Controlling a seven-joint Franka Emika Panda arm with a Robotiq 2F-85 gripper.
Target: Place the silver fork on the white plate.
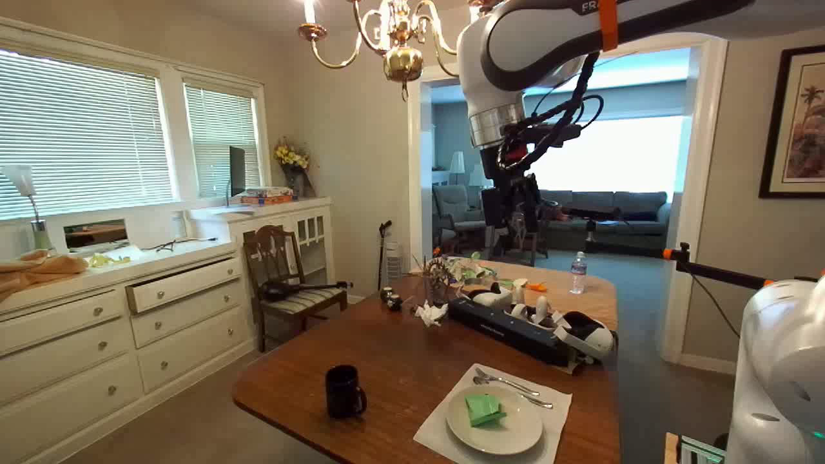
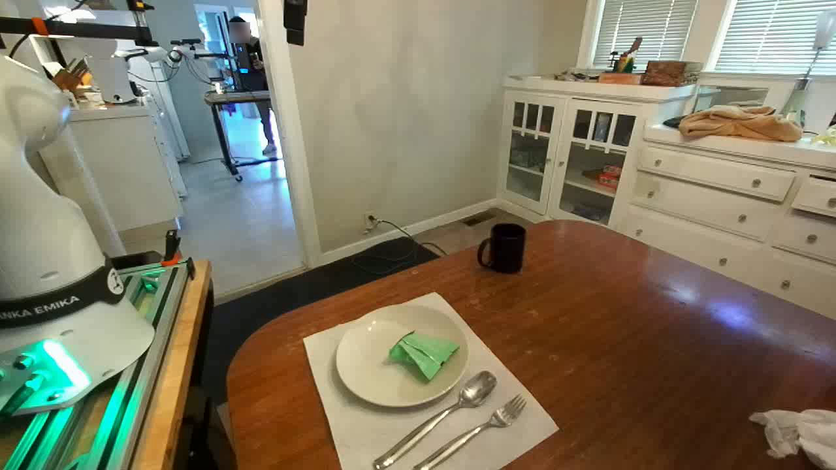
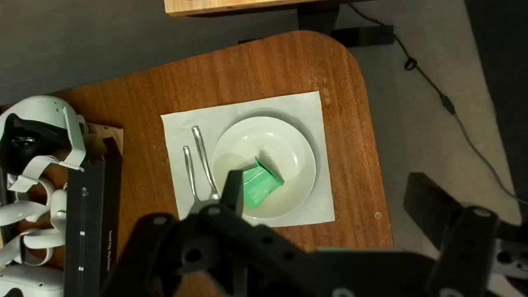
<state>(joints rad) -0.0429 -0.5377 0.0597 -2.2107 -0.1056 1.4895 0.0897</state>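
Note:
The silver fork (image 1: pixel 514 384) lies on the pale placemat beside a spoon, on the spoon's side away from the plate. It shows whole in an exterior view (image 2: pixel 471 433), and its handle shows in the wrist view (image 3: pixel 189 169); its head is partly hidden by my gripper there. The white plate (image 1: pixel 521 439) sits on the placemat with a folded green square in it; it also shows in an exterior view (image 2: pixel 366 352) and the wrist view (image 3: pixel 296 165). My gripper (image 1: pixel 514 225) is open and empty, high above the table, fingers pointing down (image 3: pixel 330 194).
The spoon (image 2: pixel 428 425) lies between fork and plate. A black mug (image 1: pixel 343 392) stands left of the placemat (image 1: pixel 445 422). A long black box (image 1: pixel 503 332), white headset (image 1: pixel 596 338), crumpled tissue (image 1: pixel 430 314) and water bottle (image 1: pixel 578 276) stand farther back. A chandelier (image 1: pixel 403 61) hangs near the arm.

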